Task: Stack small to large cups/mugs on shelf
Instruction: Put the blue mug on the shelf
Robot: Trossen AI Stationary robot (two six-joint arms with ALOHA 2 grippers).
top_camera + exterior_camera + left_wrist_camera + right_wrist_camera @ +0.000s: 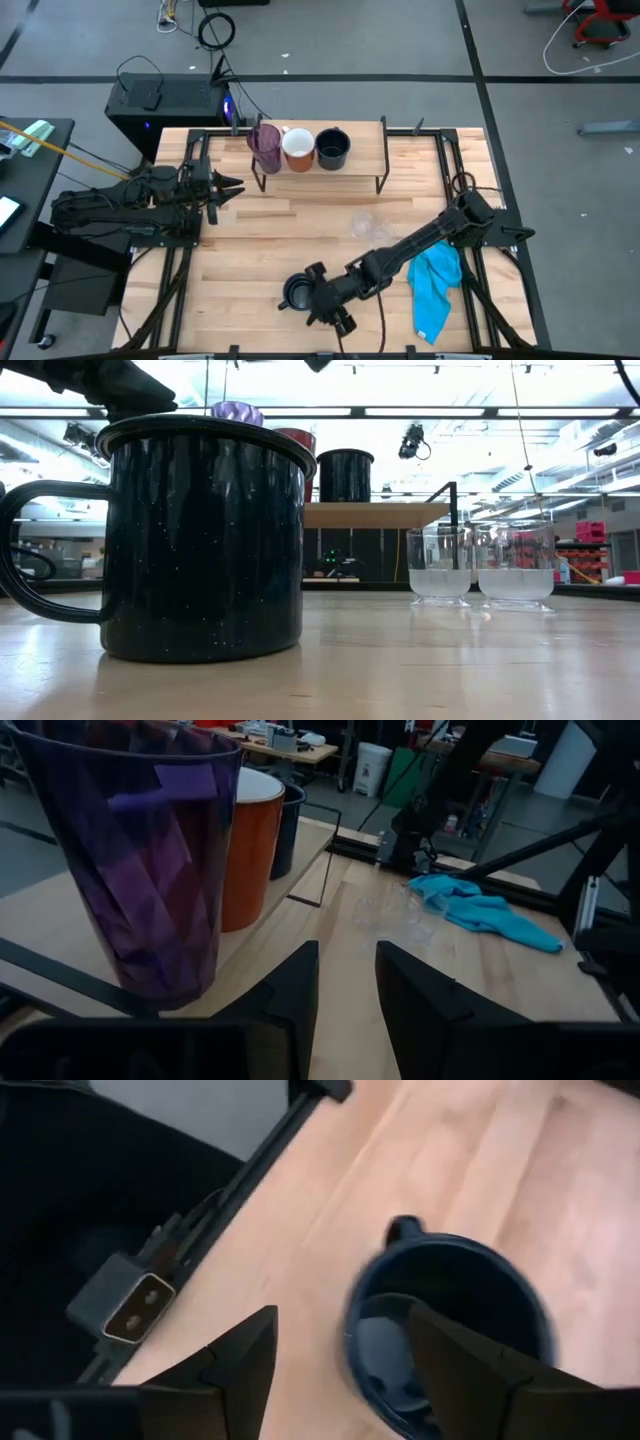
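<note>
Hovering at the front edge of the worktop (300,215), the right claw (322,300) had its fingers spread wide and gripped nothing, with the navy mug (297,293) just beside it on the side toward the left arm. The wrist view showed one finger over the mug's mouth and the other outside the wall, the handle pointing away, so I judged a rim pinch was being lined up. The mug stood upright, its axis vertical. The right arm was plainly the nearer; the left claw (232,188) waited, open and empty, by the shelf (365,160). On the shelf stood the tumbler (265,146), the orange mug (298,148) and a second navy mug (333,148) in a row. Two glasses (480,565) sat mid-worktop, a blue cloth (436,285) to the right. Beyond lay grey floor, cables and a black cabinet.
</note>
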